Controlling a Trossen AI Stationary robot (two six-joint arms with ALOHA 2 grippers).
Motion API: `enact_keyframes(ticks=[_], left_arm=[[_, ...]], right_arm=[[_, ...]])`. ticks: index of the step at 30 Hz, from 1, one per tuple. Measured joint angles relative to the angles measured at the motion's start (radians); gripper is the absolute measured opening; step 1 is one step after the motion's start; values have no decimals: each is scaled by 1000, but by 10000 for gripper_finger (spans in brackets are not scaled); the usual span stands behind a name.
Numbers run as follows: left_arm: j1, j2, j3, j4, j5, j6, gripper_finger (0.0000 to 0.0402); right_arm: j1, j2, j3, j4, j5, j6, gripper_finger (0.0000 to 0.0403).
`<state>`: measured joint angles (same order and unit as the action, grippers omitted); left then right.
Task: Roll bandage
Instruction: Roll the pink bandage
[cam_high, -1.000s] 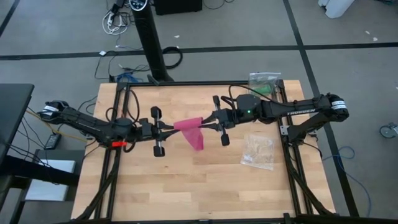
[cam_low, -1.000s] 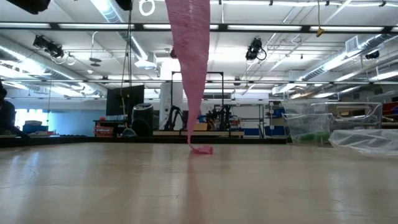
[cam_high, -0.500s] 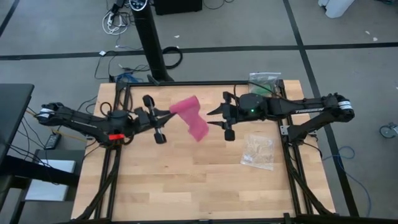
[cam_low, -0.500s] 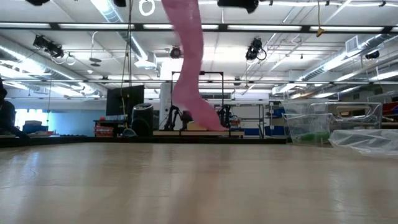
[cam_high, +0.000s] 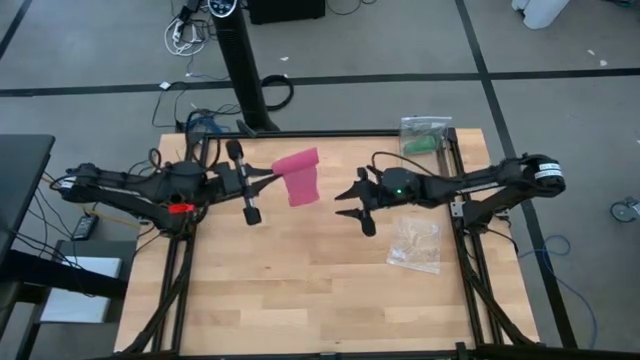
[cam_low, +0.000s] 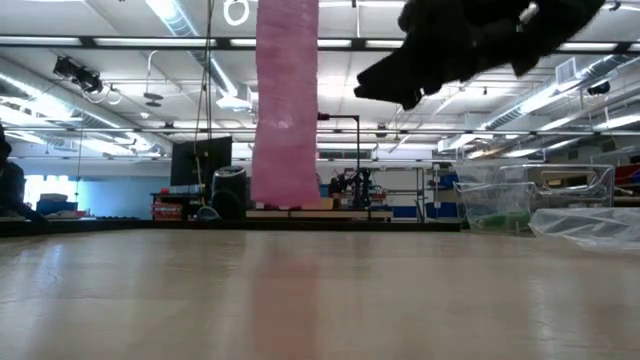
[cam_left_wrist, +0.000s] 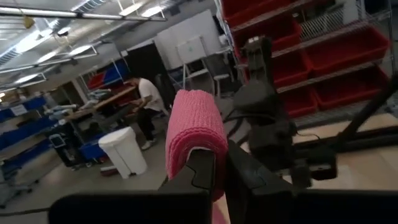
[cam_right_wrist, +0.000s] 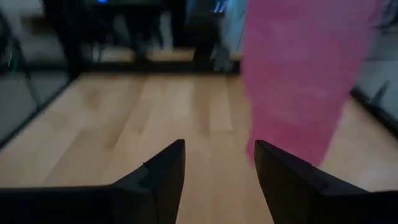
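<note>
left hand (cam_high: 268, 176) pinches hanging bandage (cam_high: 298, 177), right hand (cam_high: 348, 199) spread apart

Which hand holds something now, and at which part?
The left hand pinches the bandage at its top end; the strip hangs down. The right hand holds nothing.

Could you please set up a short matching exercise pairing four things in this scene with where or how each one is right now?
Things:
1. bandage
2. left pincer
3. right pincer
4. clear plastic bag

States:
a. lying flat on the table near the right edge
b. open, holding nothing
c. hanging in the air above the table
d. shut on the pink strip's upper end

Pairs: 1-c, 2-d, 3-b, 4-a
</note>
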<state>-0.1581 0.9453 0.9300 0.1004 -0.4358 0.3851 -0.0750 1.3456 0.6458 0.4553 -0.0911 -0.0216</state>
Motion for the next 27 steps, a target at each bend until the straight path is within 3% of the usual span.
enact_keyframes(ticks=[5,11,15,19,27], left_arm=[[0,0,37,-17,60,-2,20],[-1,1,56,-17,95,-5,20],[-1,1,58,-15,101,-11,20],[-1,1,56,-18,101,-11,20],[-1,-6,56,-12,94,8,20]], right_arm=[[-54,94,-133,317,-14,78,201],[-108,279,-133,530,-69,111,209],[-164,347,-98,587,-140,122,215],[-209,404,-39,595,-298,157,221],[-193,551,72,602,-489,256,209]])
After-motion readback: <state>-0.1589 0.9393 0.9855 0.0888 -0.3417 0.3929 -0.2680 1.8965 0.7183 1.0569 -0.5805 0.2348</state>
